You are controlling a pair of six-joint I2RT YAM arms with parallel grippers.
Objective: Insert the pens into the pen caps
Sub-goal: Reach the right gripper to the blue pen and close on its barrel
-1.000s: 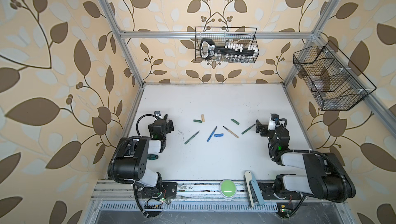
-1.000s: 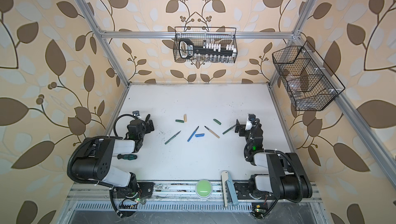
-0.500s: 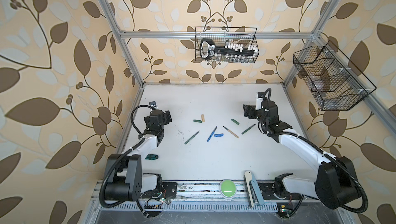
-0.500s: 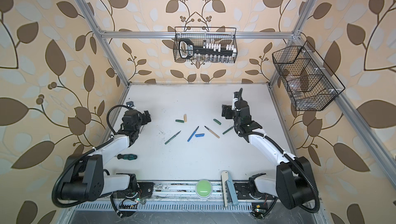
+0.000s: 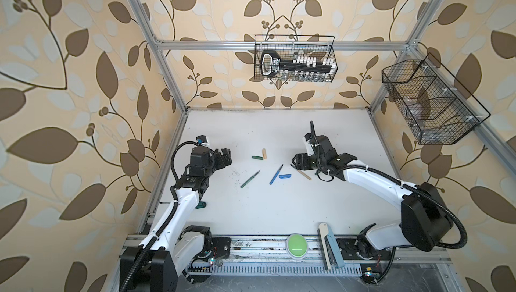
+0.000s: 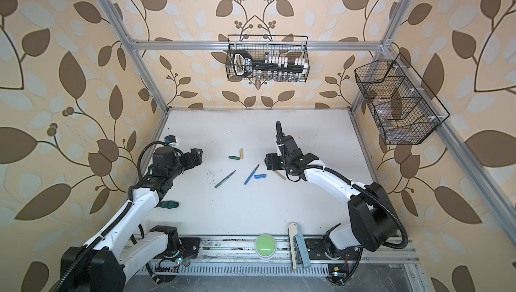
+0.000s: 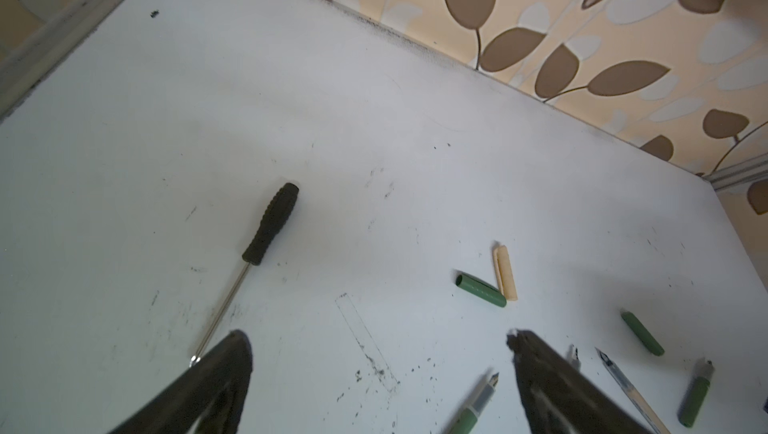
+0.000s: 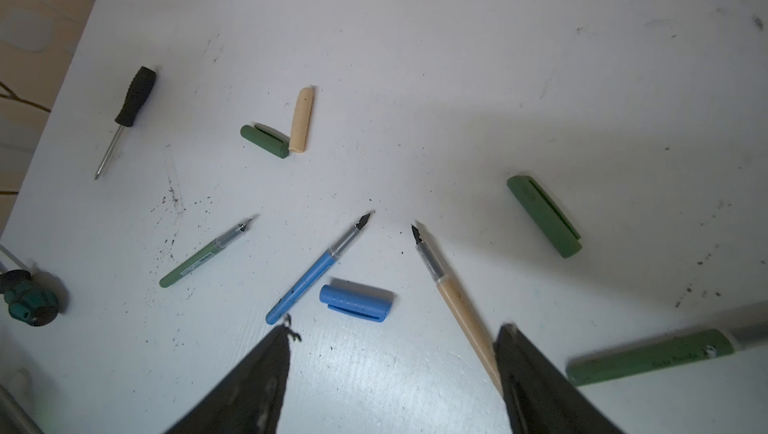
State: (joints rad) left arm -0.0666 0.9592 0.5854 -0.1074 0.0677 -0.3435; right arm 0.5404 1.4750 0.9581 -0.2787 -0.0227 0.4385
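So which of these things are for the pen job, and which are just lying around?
For the job: green pen, second green pen, blue pen, beige pen, green cap, second green cap, blue cap, beige cap.

Just lying about: screwdriver, green-handled tool, green button.

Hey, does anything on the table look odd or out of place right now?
Two stray tools lie on the table: a black screwdriver and a green-handled stubby tool beside the left arm. Dark specks also dirty it around one green pen.
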